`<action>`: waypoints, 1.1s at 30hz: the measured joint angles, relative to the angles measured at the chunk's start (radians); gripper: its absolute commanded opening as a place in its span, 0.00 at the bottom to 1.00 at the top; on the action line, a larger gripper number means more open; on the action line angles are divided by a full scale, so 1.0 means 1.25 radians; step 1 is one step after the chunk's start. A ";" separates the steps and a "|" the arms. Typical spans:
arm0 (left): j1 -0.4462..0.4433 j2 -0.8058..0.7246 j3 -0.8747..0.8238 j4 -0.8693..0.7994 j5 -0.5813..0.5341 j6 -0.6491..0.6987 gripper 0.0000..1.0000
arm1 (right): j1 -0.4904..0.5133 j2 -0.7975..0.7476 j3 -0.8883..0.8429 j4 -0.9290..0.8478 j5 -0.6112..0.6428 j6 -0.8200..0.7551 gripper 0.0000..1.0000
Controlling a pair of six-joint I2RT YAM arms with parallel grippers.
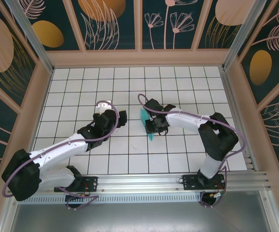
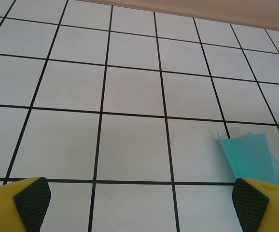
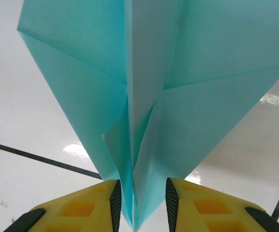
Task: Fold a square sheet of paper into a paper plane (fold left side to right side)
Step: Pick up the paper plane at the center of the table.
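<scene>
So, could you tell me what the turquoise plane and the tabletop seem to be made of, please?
Paper plane: thin matte paper, holding sharp creases. Tabletop: hard glossy white surface, perhaps laminate or tile, judging by its glare spots.

The paper plane (image 1: 144, 118) (image 2: 248, 154) (image 3: 178, 96) is light blue-green. It is folded into a slim, pointy shape with sharp creases. Two flaps spread out from a middle fold. It is near the middle of the table (image 1: 130, 159), with its narrow tip toward the table's near edge.
</scene>
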 measured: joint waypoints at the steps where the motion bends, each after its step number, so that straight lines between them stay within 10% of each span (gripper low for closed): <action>1: 0.000 0.001 0.000 0.000 0.001 0.000 0.99 | 0.000 0.000 0.000 0.003 0.000 0.000 0.34; 15: 0.000 0.004 0.000 0.000 0.007 0.000 0.99 | 0.000 0.027 0.013 0.024 0.000 0.000 0.31; 24: 0.000 0.004 0.001 0.000 0.006 0.000 0.99 | -0.002 0.060 0.042 0.024 0.004 -0.002 0.05; 33: 0.000 0.000 0.001 -0.001 0.002 0.012 0.98 | -0.044 0.173 0.292 -0.040 0.031 0.004 0.05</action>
